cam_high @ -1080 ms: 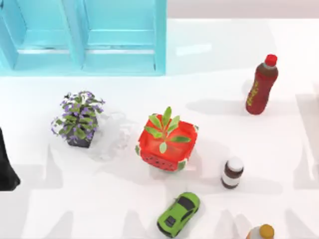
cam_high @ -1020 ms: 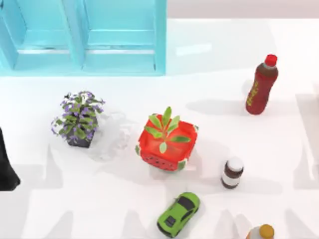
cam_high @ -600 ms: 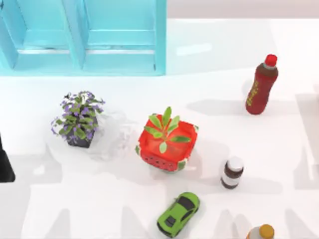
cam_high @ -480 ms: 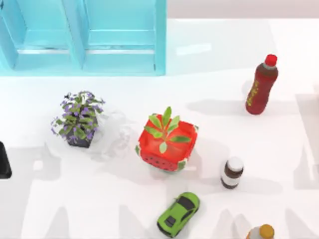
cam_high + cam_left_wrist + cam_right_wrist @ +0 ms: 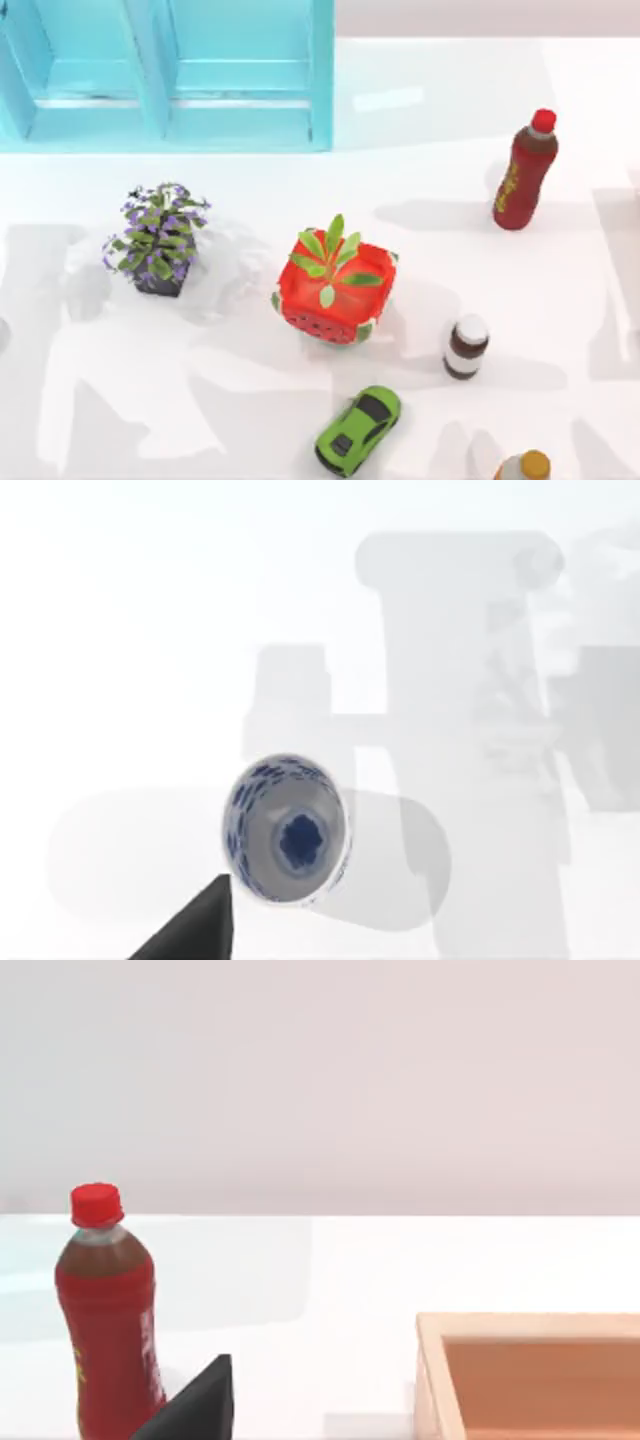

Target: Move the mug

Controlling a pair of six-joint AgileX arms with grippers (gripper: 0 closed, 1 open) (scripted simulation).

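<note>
Top view is showing at most a pale edge of the mug at its left border, on the white bench (image 5: pixel 560 300), to the left of the purple-flowered potted plant (image 5: pixel 158 240). Looking ceramic, it is probably going to behave as a stiff, smooth, breakable thing, slippery under hard pads and fairly light. A hold across the wall near the rim, or on the handle if one can be made out, is looking safest; I cannot tell which way a handle is pointing.

Left wrist view is looking down on the blue-and-white patterned mug (image 5: pixel 285 828) on bare bench, with a dark tip of the left pincer (image 5: pixel 190 930) poking in beside it; whether that pincer is open or closed I cannot tell.

Right wrist view is facing a red drink bottle (image 5: pixel 108 1315) and a wooden box (image 5: pixel 530 1375); one dark tip of the right pincer (image 5: pixel 195 1405) is showing, its state unclear too.
</note>
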